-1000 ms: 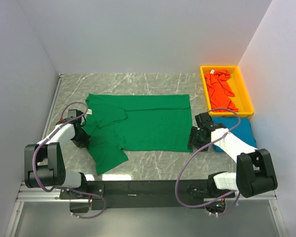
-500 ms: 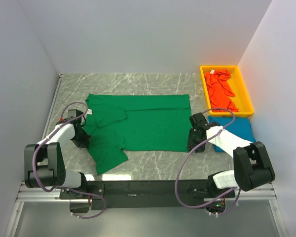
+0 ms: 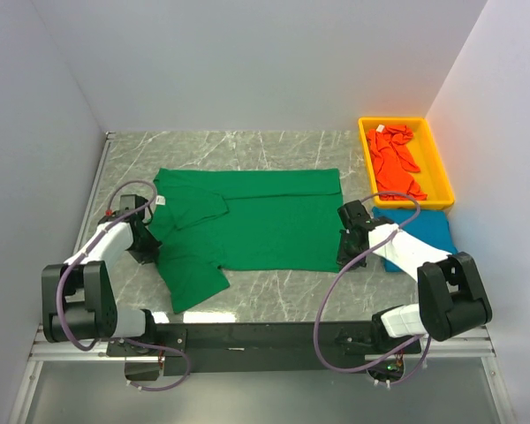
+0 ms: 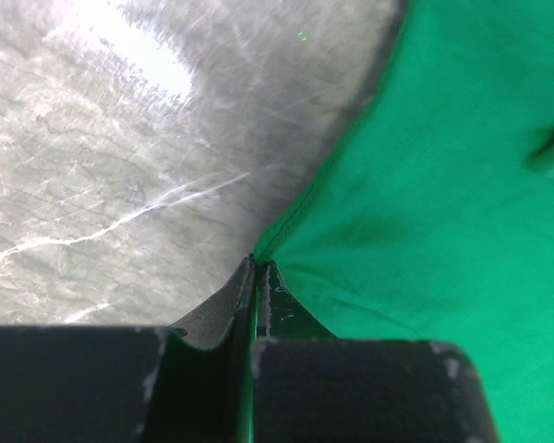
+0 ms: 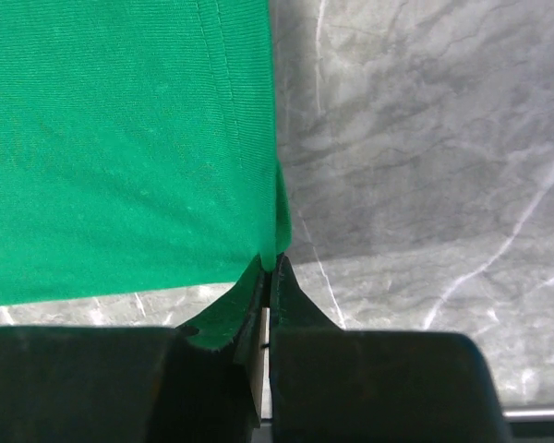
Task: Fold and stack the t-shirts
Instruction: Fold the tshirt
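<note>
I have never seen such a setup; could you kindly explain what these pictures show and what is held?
These are two robot arms bolted at the near edge of a marbled table. The wide picture comes from a fixed camera above and behind them; each close-up comes from a camera on one wrist, looking past its black fingers. A green t-shirt lies spread out. The left gripper is shut on its left edge, the right gripper on its near right corner. A blue t-shirt lies beside the right arm, and an orange-red t-shirt sits crumpled in a yellow bin.
</note>
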`<state>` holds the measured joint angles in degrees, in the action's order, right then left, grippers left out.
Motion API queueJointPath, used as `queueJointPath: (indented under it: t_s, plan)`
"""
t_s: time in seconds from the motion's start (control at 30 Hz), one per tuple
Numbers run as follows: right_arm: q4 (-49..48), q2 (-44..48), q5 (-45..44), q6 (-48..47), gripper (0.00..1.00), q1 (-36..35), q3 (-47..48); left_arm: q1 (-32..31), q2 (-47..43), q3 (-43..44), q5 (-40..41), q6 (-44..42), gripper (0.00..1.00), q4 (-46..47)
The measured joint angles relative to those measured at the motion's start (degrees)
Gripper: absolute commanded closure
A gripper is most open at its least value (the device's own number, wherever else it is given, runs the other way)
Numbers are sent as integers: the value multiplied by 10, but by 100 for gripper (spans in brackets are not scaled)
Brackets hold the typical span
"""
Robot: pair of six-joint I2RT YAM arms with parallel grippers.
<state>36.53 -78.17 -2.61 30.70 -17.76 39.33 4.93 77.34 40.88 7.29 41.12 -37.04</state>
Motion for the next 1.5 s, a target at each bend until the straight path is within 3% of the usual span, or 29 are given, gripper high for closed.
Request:
queueJointPath:
  t_s: [0.57,1.03,1.5]
  plan:
    - [64,-69,-16,-38,100,24,186,15,10,116,-25,-2,99,-44]
    - [66,-183,-30,-47,100,45,317,35,111,207,-51,1,99,-38]
    - [52,-251,-39,-49,100,61,376,35,189,277,-62,5,99,-25]
